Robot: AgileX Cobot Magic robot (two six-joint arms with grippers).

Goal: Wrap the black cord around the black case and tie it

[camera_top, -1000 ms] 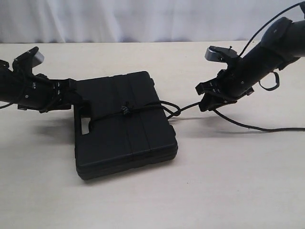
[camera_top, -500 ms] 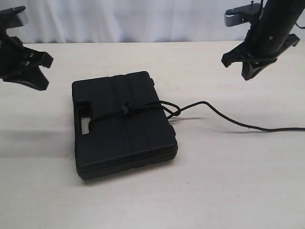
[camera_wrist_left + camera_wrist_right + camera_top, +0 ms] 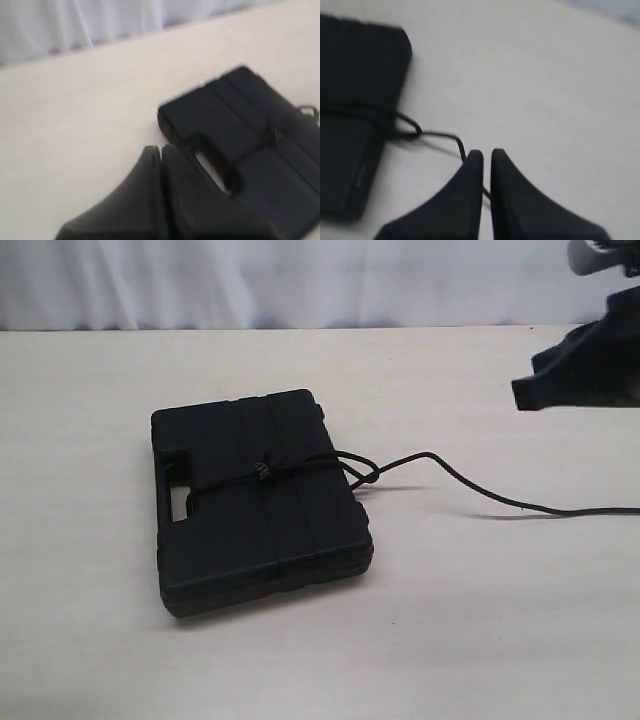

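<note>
The black case [image 3: 260,510] lies flat on the table with its handle slot [image 3: 178,503] to the left. The black cord [image 3: 300,465] crosses its lid, with a small knot [image 3: 263,469] at mid-lid and a loop [image 3: 365,476] at the case's right edge. Its tail [image 3: 470,488] lies loose on the table, running off to the right. My right gripper [image 3: 530,392] hangs high at the right edge; in its wrist view the right gripper [image 3: 486,152] is shut and empty, far above the cord [image 3: 440,134] and case [image 3: 355,75]. My left gripper [image 3: 161,149] is shut and empty above the case [image 3: 250,125], out of the exterior view.
The pale tabletop [image 3: 480,620] stretches all round the case. A white curtain [image 3: 300,280] hangs behind the table's far edge.
Both arms have pulled up and away from the case. The left one has left the exterior view and the right one has drawn back to the upper right. The cord's tail now lies on the table.
</note>
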